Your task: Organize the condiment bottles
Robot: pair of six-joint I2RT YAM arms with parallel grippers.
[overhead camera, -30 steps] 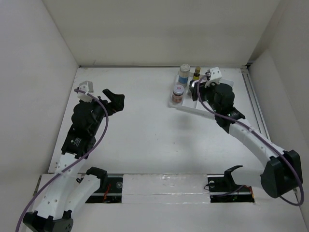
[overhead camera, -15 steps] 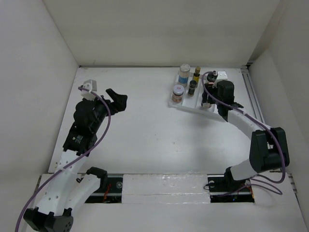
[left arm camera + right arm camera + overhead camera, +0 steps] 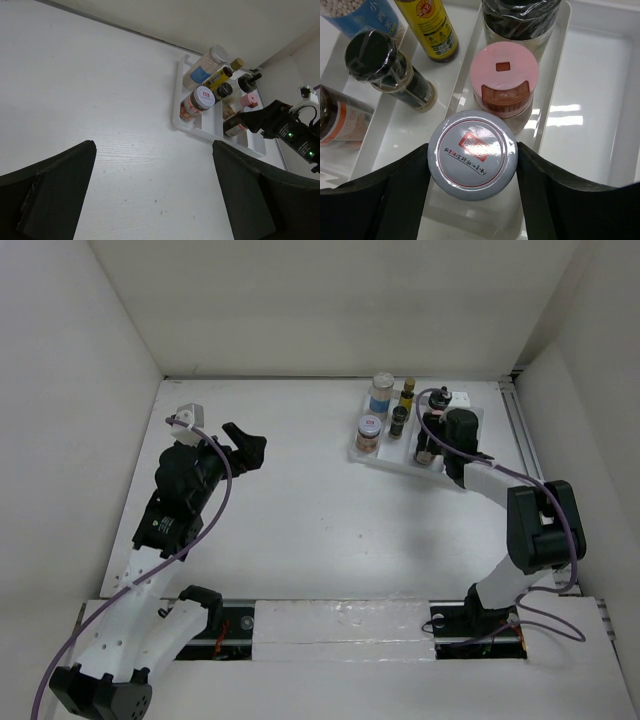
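The condiment bottles stand in a white divided tray at the back right. My right gripper is opening around a jar with a grey, red-labelled cap, upright in the tray's middle compartment. Just behind it are a pink-capped jar and a black-capped jar. To the left are a black-capped bottle, the slim yellow bottle, a blue-labelled jar and a red-labelled jar. My left gripper is open and empty over the table's left side.
The tray's right compartment holds nothing. White walls enclose the table on the left, back and right. A rail runs along the right edge beside the tray. The tray also shows in the left wrist view.
My right gripper has swung toward the near end of the tray's middle compartment and come down with the grey-capped jar. My left gripper has shifted slightly to the right.
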